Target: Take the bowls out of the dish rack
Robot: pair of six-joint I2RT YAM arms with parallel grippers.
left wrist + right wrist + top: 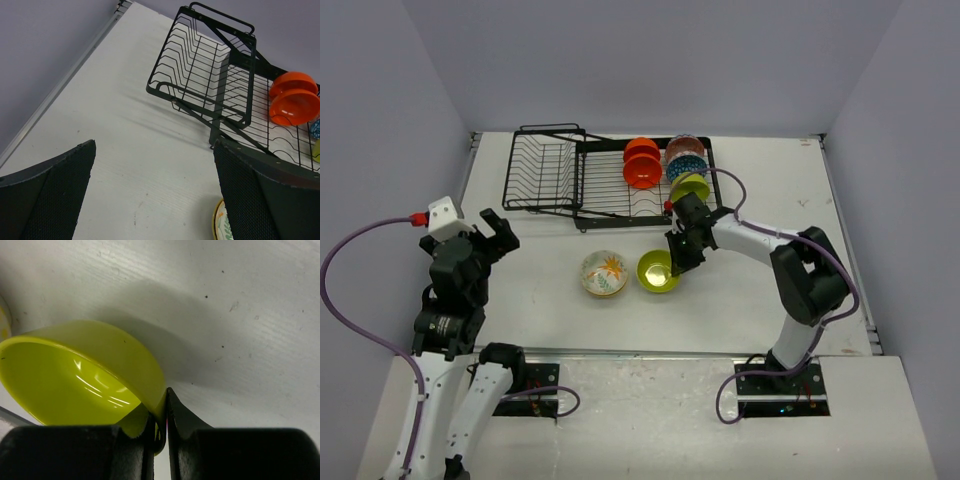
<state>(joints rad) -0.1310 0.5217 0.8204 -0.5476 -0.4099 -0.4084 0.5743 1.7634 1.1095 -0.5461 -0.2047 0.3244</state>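
Bright, even light comes from overhead, and the white table point(540, 290) looks nearly washed out. Shadows are soft: a pale smear on the table beside the dish rack point(210, 75), a darker patch behind the lime green bowl point(85, 375). White streaks of glare sit inside that bowl. Up against the lens, the right gripper point(161, 412) is dark and soft-edged.

Far side of worktop point(540, 300): dish rack point(580, 180), basket section left, long section right. In long section, right end: left row of bowls point(642, 163), right row of bowls point(686, 168) just beside it. Before rack: near-left bowl point(604, 273) on worktop; near-right bowl point(658, 271) just right of it, rim clamped in right pincer point(676, 262).
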